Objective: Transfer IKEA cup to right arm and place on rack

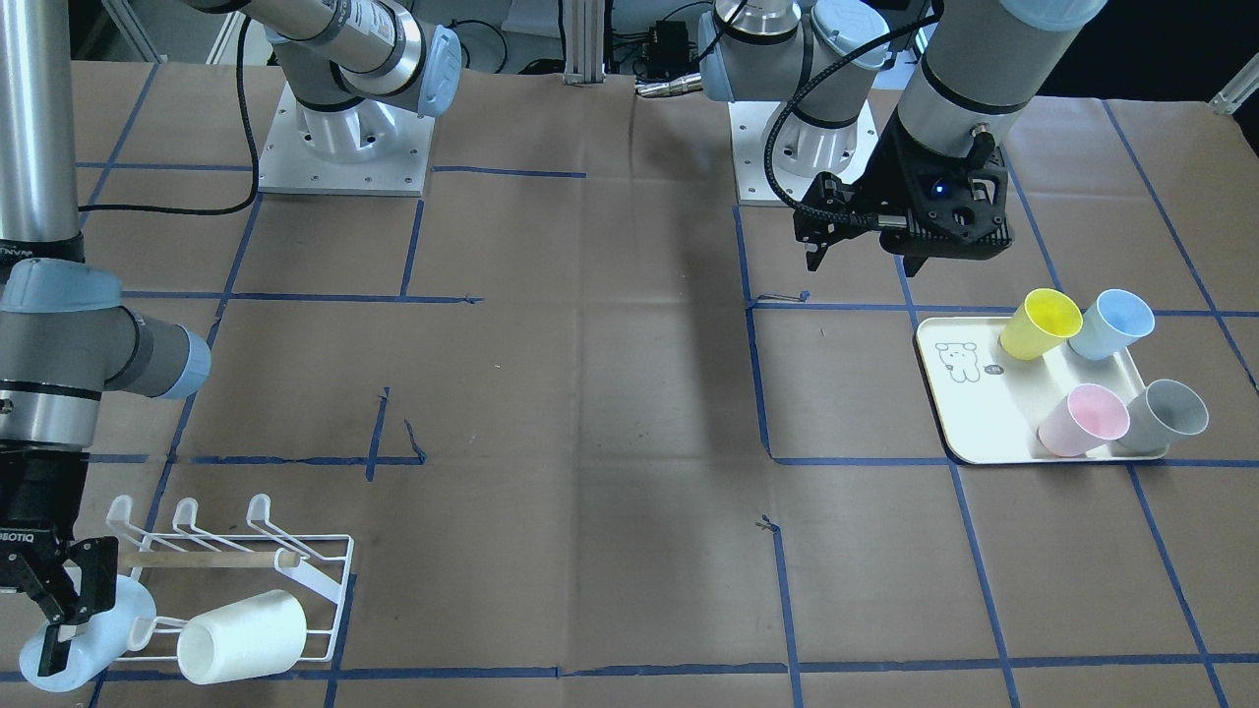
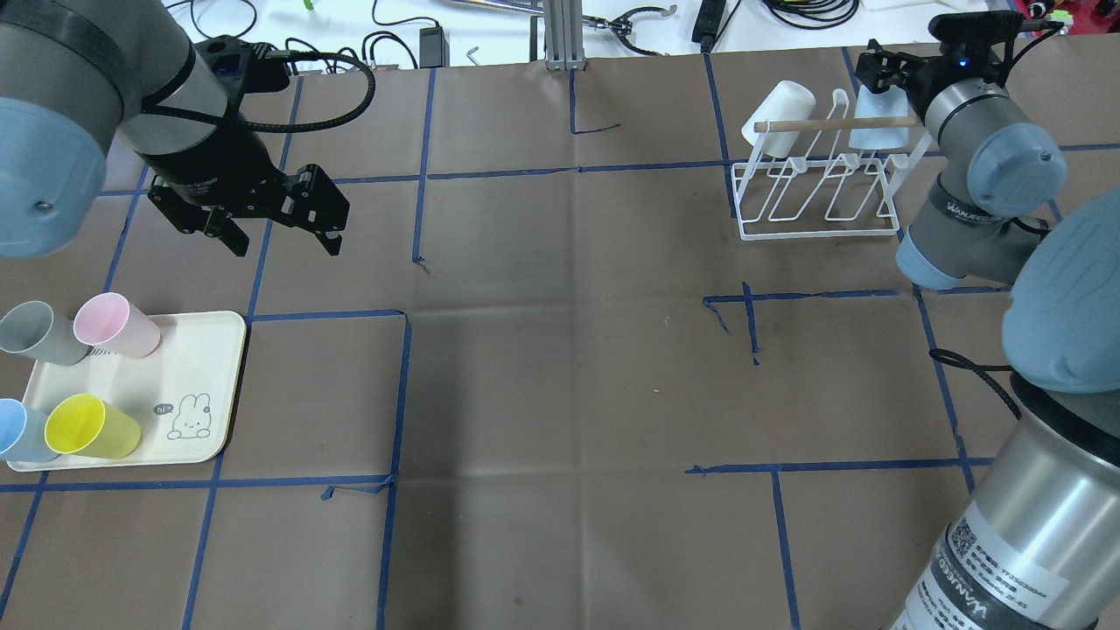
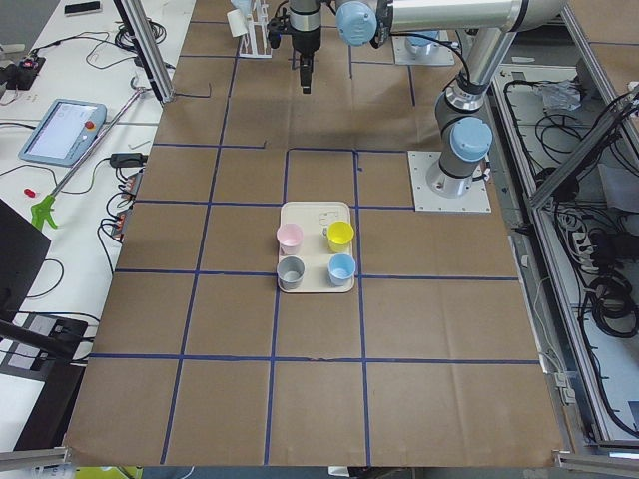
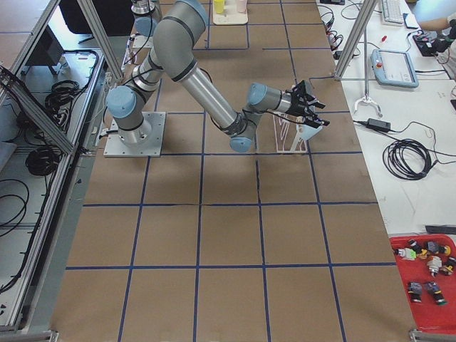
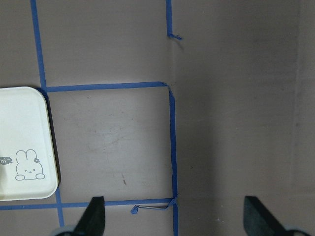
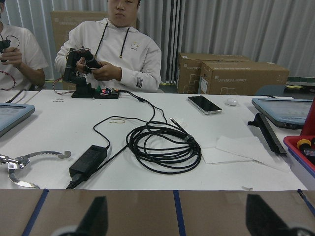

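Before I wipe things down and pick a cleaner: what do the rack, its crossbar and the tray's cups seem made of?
Rack: likely white-coated metal wire, judging by thin bent rods. Crossbar: probably bare wood, pale tan and matte. Yellow cup, like its neighbours: seemingly plastic, opaque pastel, smooth thin walls.

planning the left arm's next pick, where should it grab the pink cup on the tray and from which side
Probably from above, at the rim. The pink cup stands upright, mouth up, on the tray, so the open left gripper can pinch its wall, one finger inside, one outside. Use the side away from the grey cup, which crowds a grip around the body.
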`<state>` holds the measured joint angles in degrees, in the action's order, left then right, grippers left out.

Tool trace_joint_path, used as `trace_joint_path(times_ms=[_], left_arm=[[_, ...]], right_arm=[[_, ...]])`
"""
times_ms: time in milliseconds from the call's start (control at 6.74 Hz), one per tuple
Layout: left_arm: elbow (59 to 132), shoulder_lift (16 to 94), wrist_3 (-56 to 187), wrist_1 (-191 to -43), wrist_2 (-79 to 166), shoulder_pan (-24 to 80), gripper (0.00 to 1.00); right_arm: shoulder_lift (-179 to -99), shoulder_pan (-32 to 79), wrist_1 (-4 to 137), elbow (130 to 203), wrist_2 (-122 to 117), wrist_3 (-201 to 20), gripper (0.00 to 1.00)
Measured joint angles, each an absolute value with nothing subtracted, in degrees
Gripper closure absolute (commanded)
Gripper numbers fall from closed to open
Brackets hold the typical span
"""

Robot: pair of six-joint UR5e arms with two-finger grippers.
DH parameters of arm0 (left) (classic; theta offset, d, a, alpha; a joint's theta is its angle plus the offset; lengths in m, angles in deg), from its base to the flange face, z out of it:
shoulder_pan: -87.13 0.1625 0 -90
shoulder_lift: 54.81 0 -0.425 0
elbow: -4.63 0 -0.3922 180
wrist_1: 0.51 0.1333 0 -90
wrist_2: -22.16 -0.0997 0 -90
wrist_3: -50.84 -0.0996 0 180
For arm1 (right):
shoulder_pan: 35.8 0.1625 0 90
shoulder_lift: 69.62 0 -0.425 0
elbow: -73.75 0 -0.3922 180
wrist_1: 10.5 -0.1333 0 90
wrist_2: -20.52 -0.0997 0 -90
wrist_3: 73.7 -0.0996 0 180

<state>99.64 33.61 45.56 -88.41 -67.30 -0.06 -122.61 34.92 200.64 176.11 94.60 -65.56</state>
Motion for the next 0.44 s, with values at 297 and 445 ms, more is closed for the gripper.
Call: trace_joint_path(times_ms=[297,445], left_arm=[[99.6,33.6,45.5,-88.4,-67.2,-0.1,0.01],[99.6,33.6,45.5,-88.4,-67.2,-0.1,0.01]], right_arm=[[-126.7,36.6,197.8,175.4,94.7,-65.6,0.00],[-130.3,37.4,191.1,175.3,94.7,-65.3,0.00]])
